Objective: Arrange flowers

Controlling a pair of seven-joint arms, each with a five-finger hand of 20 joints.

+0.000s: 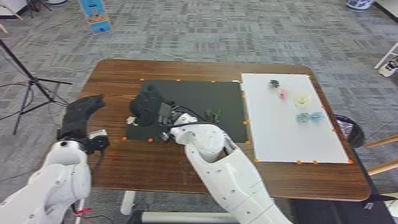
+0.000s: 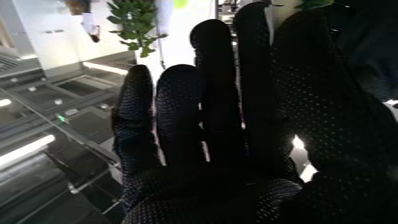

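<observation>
Setting a white flower down on the black mat seems to be my step in hand. My right hand [image 1: 147, 107] is over the left part of the black mat [image 1: 195, 87], fingers partly curled, thumb beside them, and it holds the white flower. My left hand [image 1: 80, 112] waits by the bench's [image 1: 133, 175] left edge, loosely extended, with nothing in it that I can see.

Most of the flowers lie on the white board [image 1: 275, 135] to my right: a dark bloom [image 1: 274, 84] farthest off, then a pink one [image 1: 283, 93], a yellow one [image 1: 302, 101] and the blue ones [image 1: 309, 117] nearest me. A green sprig [image 1: 213, 117] is on the mat, near my right wrist.

I judge the arranging to be at an early stage. Next I'd open the right hand to let go of the white flower on the mat, keeping clear of the petals.

As for writing, I can make out no label on any flower, and the blue sign [image 1: 95, 15] beyond the bench gives me nothing legible.
</observation>
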